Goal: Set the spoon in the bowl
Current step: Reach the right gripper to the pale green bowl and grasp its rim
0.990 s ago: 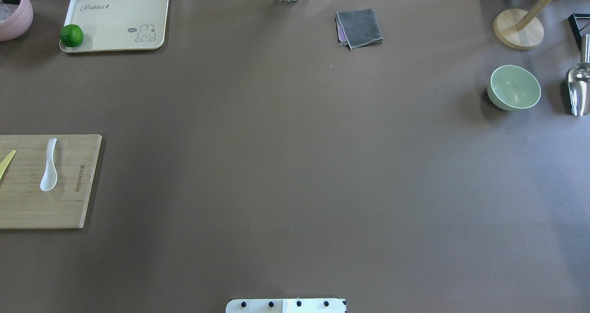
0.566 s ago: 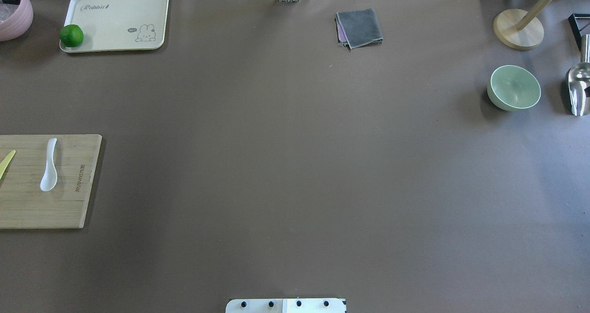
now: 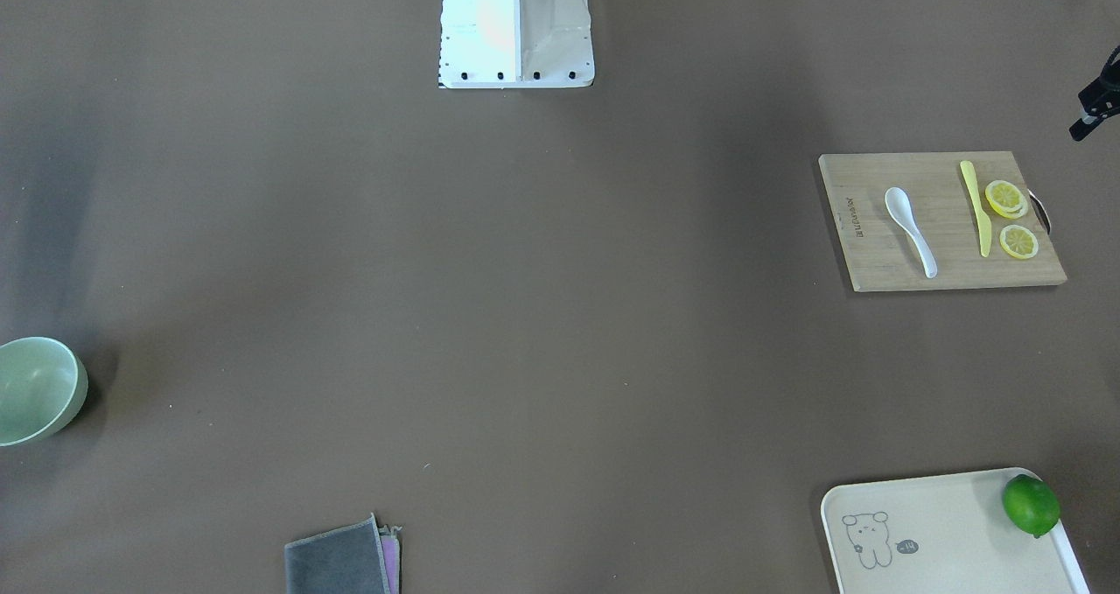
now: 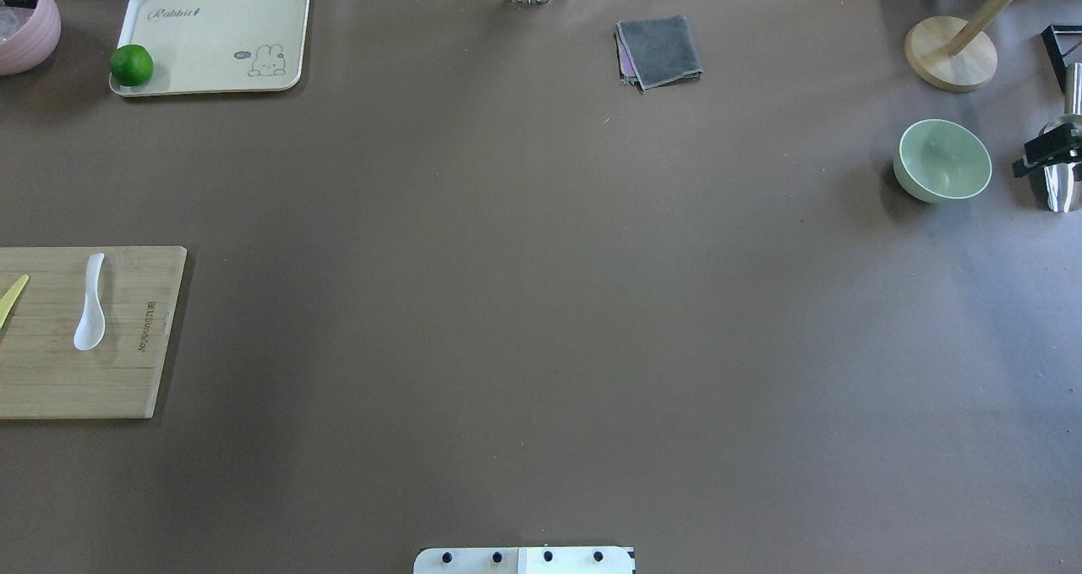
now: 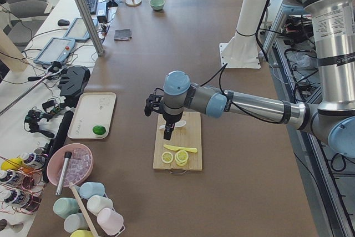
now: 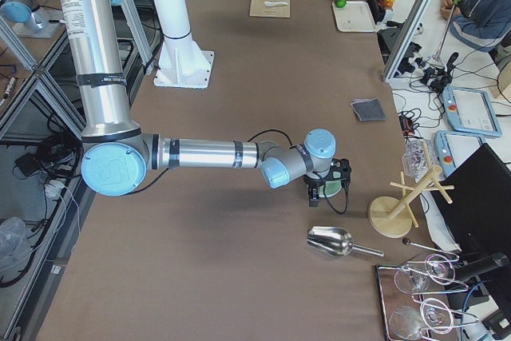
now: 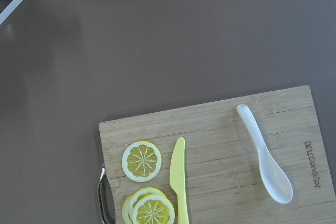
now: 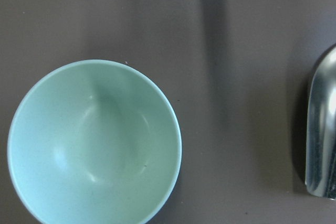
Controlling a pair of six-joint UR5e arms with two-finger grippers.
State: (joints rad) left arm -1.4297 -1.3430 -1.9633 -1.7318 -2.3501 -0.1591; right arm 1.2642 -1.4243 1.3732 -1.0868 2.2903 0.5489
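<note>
The white spoon [image 4: 89, 303] lies on a wooden cutting board [image 4: 127, 388] at the table's left edge, scoop toward the robot. It also shows in the left wrist view [image 7: 264, 153] and the front view [image 3: 910, 231]. The mint-green bowl [image 4: 942, 160] stands empty at the far right, and fills the right wrist view [image 8: 94, 142]. My left gripper [image 5: 167, 131] hangs above the board near the spoon. My right gripper [image 6: 317, 193] hangs just beside the bowl; a black part of it [image 4: 1046, 151] shows at the overhead view's right edge. The left view shows the left gripper's fingers clearly, the right view the right gripper's.
A pale-yellow knife [image 7: 179, 182] and lemon slices [image 7: 142, 160] lie on the board beside the spoon. A metal scoop [image 8: 323, 140] lies right of the bowl, a wooden stand [image 4: 951, 52] behind it. A cream tray [image 4: 220, 24] holds a lime [image 4: 131, 65]. A grey cloth [image 4: 659, 51] lies at the back.
A black part of my right gripper has come into the overhead view at the right edge, over the metal scoop beside the bowl. The spoon and bowl have not moved.
</note>
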